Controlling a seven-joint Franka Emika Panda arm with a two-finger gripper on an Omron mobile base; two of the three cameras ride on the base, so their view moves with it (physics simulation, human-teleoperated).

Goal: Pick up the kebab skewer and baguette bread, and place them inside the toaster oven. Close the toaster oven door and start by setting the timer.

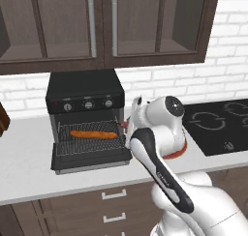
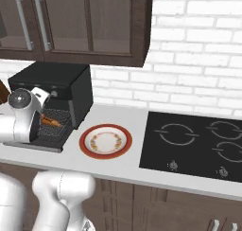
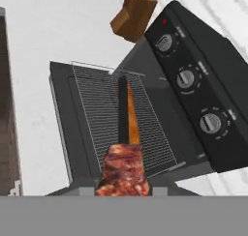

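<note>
Orange-brown baguette: lies on the oven rack, done. Skewer: held by the end effector over the open door, not yet placed. Door and timer remain.

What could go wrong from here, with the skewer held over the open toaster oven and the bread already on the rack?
1. The kebab skewer hangs directly above the baguette bread; lowered straight, it may land on the loaf or knock it.
2. The wire rack is pulled out over the toaster oven door; food left near its front may block closing.
3. The arm crowds the toaster oven, close to the plate.
</note>
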